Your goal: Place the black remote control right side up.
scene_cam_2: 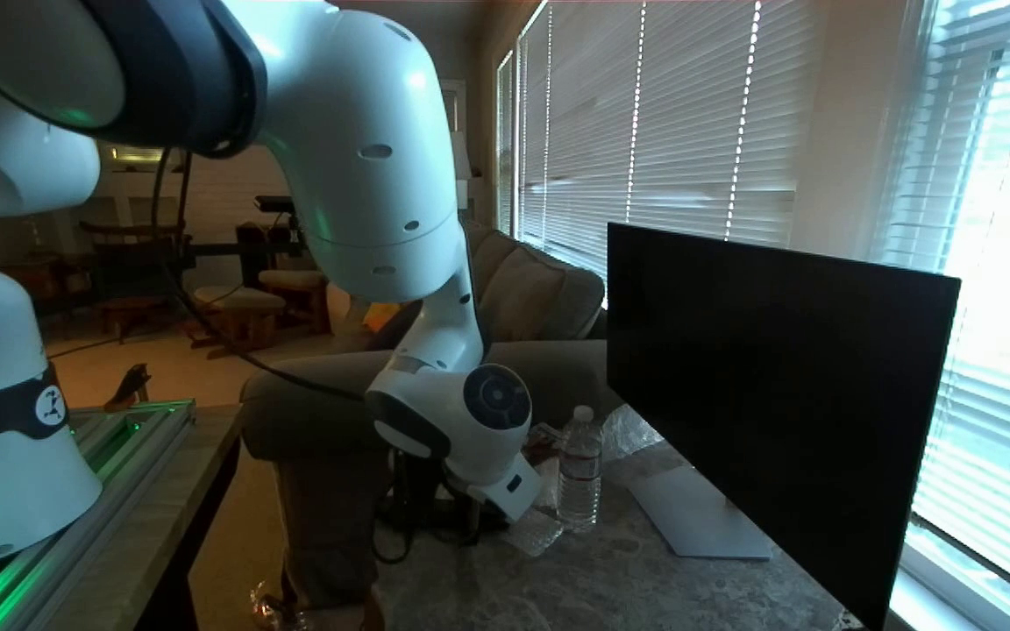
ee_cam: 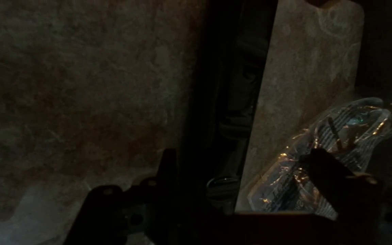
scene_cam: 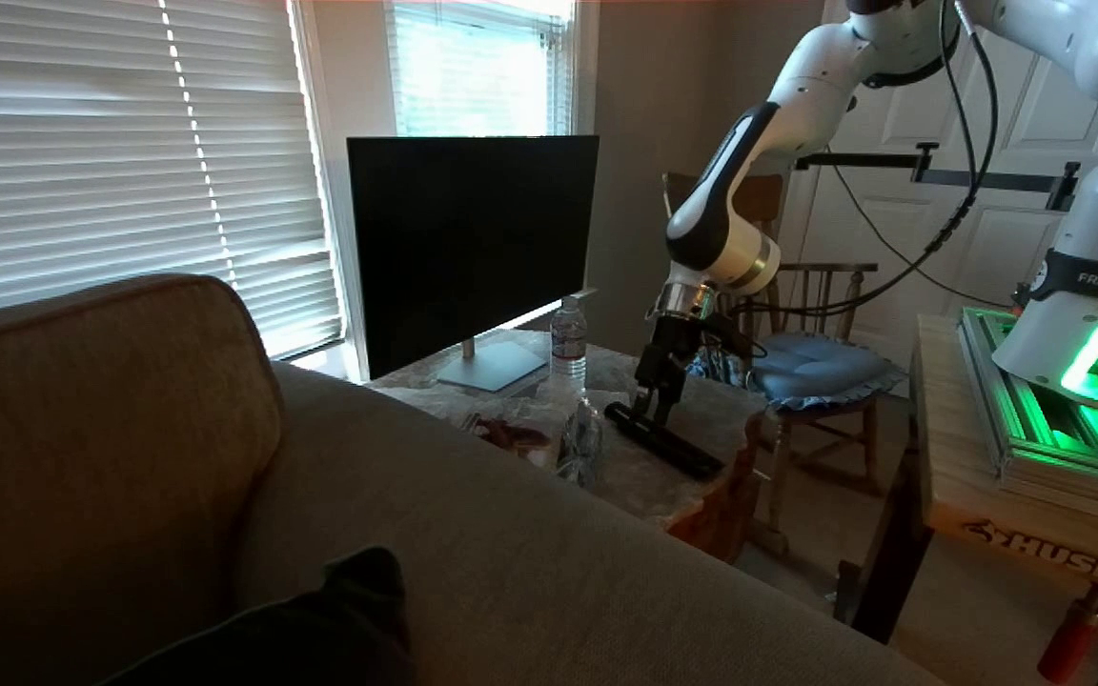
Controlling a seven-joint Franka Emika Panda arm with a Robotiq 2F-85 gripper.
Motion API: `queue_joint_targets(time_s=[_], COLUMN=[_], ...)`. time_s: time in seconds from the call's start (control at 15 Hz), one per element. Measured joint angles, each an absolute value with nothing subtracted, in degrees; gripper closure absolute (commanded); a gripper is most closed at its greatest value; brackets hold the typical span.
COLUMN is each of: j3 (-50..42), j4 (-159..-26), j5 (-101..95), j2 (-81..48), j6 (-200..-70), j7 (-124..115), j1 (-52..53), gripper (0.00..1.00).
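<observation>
The black remote control [scene_cam: 673, 450] is a long slim bar lying on the stone-topped table [scene_cam: 620, 481] near its edge. In the wrist view the remote [ee_cam: 230, 126] runs from the top to the bottom of the picture. Its visible face shows dark recesses, but it is too dark to tell which side faces up. My gripper [scene_cam: 650, 417] points down at the remote. In the wrist view the gripper [ee_cam: 243, 153] has its fingers apart, with the remote between them and nearer the left finger. The remote is hidden behind the arm in an exterior view, where the gripper's dark body [scene_cam_2: 426, 504] shows.
Clear plastic packaging [ee_cam: 305, 170] lies beside the remote, below the right finger. A water bottle [scene_cam: 568, 338] and a large monitor [scene_cam: 473, 248] stand farther back on the table. A couch [scene_cam: 473, 553] borders the table; a chair [scene_cam: 816, 367] stands behind.
</observation>
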State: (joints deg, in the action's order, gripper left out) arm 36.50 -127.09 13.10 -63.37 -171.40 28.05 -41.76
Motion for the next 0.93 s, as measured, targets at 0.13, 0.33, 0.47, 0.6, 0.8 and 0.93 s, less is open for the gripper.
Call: queue_joint_targets(time_s=[0.13,0.33,0.47,0.6,0.8,0.93], j3=[36.77,37.11,37.45,37.8,38.61,39.35], j4=[-127.06,-127.03,-127.02,-127.02,-127.04,-127.1], j5=[12.14,11.05,10.55,10.07,9.62,8.89], j2=[-64.27,-65.41,-66.1,-66.75,-67.79,-68.43], j6=[-171.4,-171.39,-171.38,-171.37,-171.32,-171.3], j7=[28.05,28.05,28.05,28.05,28.05,28.05], j1=[-42.6,-43.51,-44.05,-44.52,-45.24,-45.65], gripper=[0.0,0.0,0.0,0.0,0.0,0.0])
